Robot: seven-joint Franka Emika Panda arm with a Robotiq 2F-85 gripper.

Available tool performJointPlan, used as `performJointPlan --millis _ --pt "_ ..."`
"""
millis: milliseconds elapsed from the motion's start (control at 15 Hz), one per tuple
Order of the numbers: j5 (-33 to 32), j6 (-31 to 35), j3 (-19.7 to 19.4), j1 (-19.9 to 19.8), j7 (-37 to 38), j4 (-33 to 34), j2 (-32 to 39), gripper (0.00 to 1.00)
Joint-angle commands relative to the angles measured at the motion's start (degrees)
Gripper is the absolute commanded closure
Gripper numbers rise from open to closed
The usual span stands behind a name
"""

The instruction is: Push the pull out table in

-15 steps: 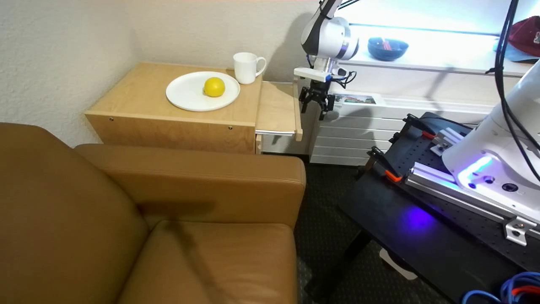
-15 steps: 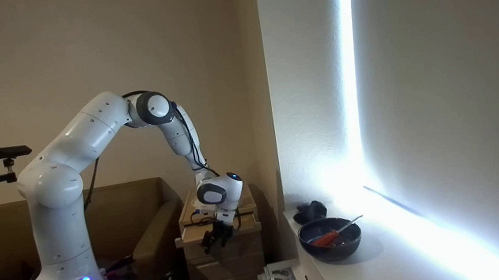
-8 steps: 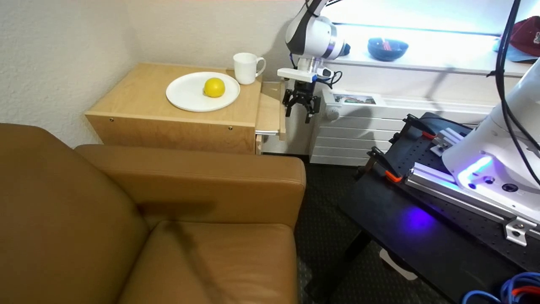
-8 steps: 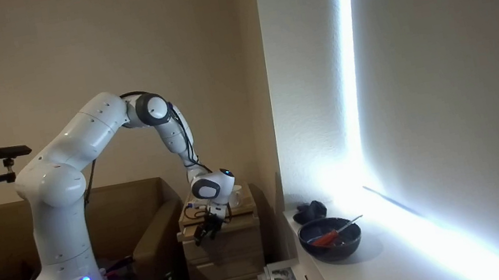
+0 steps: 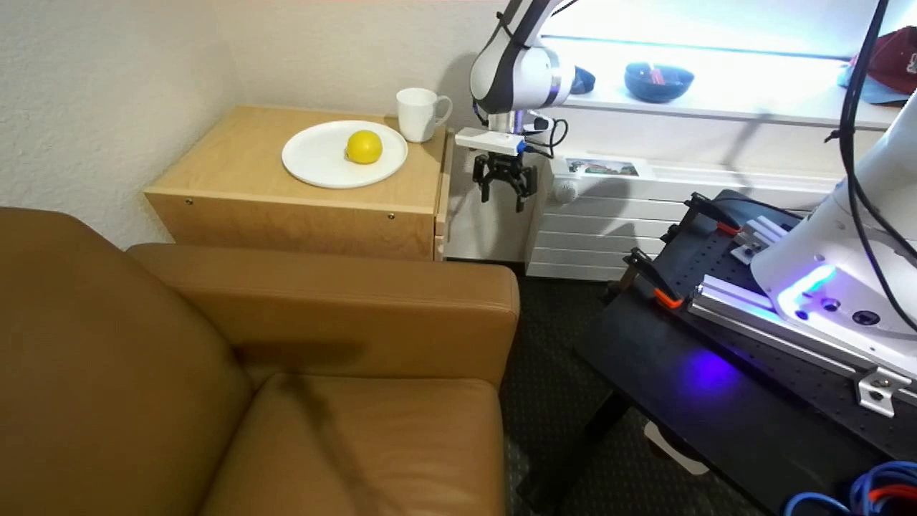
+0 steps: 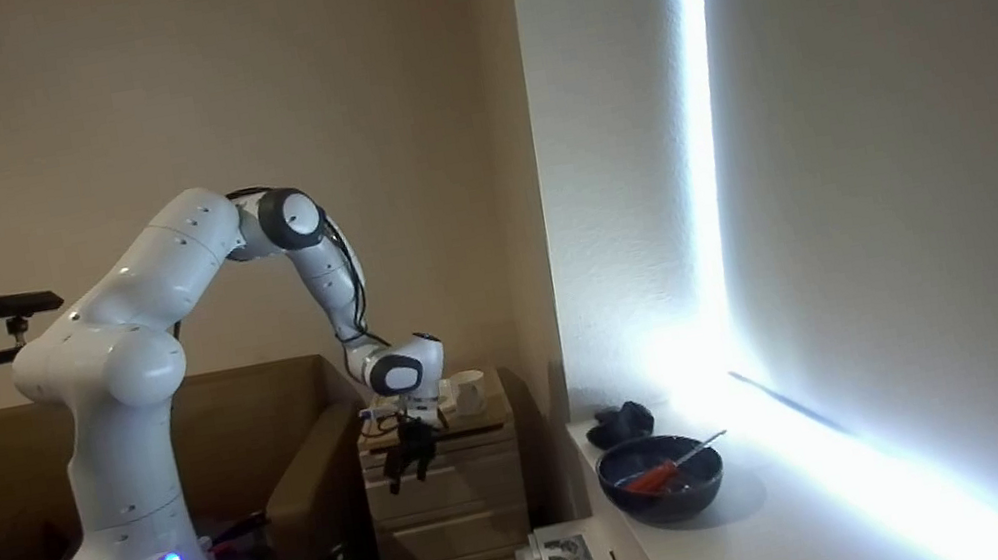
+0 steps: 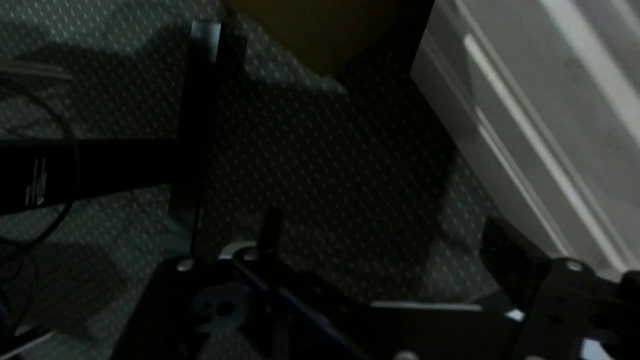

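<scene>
The pull out table (image 5: 445, 179) shows only as its narrow light wood front edge, lying close against the side of the end table (image 5: 286, 228), under its top. Its flat surface is hidden. The edge also shows as a thin strip in an exterior view (image 6: 480, 439). My gripper (image 5: 503, 199) is open and empty, pointing down to the right of that edge, with a gap between them in this view. It also shows in an exterior view (image 6: 409, 480), in front of the drawers. In the dark wrist view the open fingers (image 7: 385, 227) stand wide apart over the floor; the slab is out of view.
On the end table's top are a white plate (image 5: 308, 161) with a yellow ball (image 5: 364, 147) and a white mug (image 5: 415, 115). A brown sofa (image 5: 344, 301) stands in front. A white radiator (image 5: 594, 236) is right of my gripper, below the sill with a dark bowl (image 5: 658, 82).
My arm has moved toward the end table. The pull out table has slid in from sticking well out to lying close against the end table. A gap now shows between it and my gripper.
</scene>
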Motion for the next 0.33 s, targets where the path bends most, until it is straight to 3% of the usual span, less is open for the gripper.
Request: performJointPlan --millis 0,133,200,267 --pt "-7.15 3.59 -7.96 1.56 6.55 -7.06 -3.34 0.00" --pt "-9.32 3.00 -10.21 -0.26 7.29 -9.79 -5.62 0.00" --pt "-10.09 0.37 -9.39 -2.84 4.05 -10.45 -7.03 0.00" --pt "-10.14 2.03 -8.85 -1.71 6.89 -5.97 -2.28 0.00"
